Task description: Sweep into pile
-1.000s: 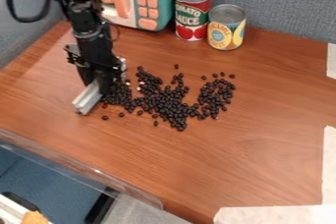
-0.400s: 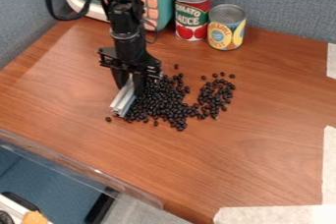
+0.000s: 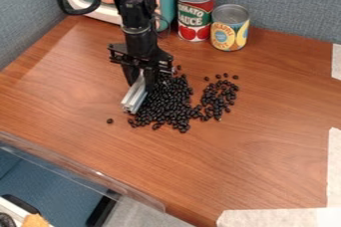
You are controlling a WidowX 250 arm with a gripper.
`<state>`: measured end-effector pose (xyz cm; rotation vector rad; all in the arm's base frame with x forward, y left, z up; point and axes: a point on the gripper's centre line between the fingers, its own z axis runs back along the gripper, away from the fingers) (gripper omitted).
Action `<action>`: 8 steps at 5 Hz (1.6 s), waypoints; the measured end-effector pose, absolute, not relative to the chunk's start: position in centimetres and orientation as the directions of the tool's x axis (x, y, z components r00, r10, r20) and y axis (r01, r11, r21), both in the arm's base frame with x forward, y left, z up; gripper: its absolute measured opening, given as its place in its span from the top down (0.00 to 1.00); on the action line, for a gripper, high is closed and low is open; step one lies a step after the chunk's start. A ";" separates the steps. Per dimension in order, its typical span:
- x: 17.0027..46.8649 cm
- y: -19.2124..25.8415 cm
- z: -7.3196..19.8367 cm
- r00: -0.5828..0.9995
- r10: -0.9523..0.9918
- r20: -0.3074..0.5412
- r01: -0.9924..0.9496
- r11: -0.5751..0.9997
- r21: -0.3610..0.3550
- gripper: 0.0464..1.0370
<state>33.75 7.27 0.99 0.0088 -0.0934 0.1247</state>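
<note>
Step in hand, as judged: sweeping the dark beans together, with the pile partly formed. On the near side, one stray bean is lying just left of the bar's near end, as viewed, apart from the rest. The black gripper is grasping a pale metal bar, which is slanting towards the camera, low over the wooden table. The main heap is lying directly right of the bar and crowding against it. Further right of the gripper, a looser cluster is joining the heap at its near side, a notch separating the two behind. Beyond these, a few beans are lying scattered. The tomato can and the yellow can are standing behind and right of the gripper, clear of the beans.

The next move is probably calling for a pass inward from the cluster's far right side, then a separate pass for the stray bean.

Change noted: compared with the earliest frame, the gripper and bar are sitting further right, and the beans formerly beside them are now packing more densely into the heap. Both cans are keeping their places.
</note>
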 end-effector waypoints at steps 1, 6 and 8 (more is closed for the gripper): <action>34.2 7.6 1.5 0.985 0.138 0.100 -0.140 0.990 0.018 0.67; 31.0 -1.0 4.3 0.946 -0.260 0.194 0.272 0.962 -0.035 0.67; 27.2 1.0 2.9 0.770 -0.583 0.260 0.601 0.799 0.013 0.67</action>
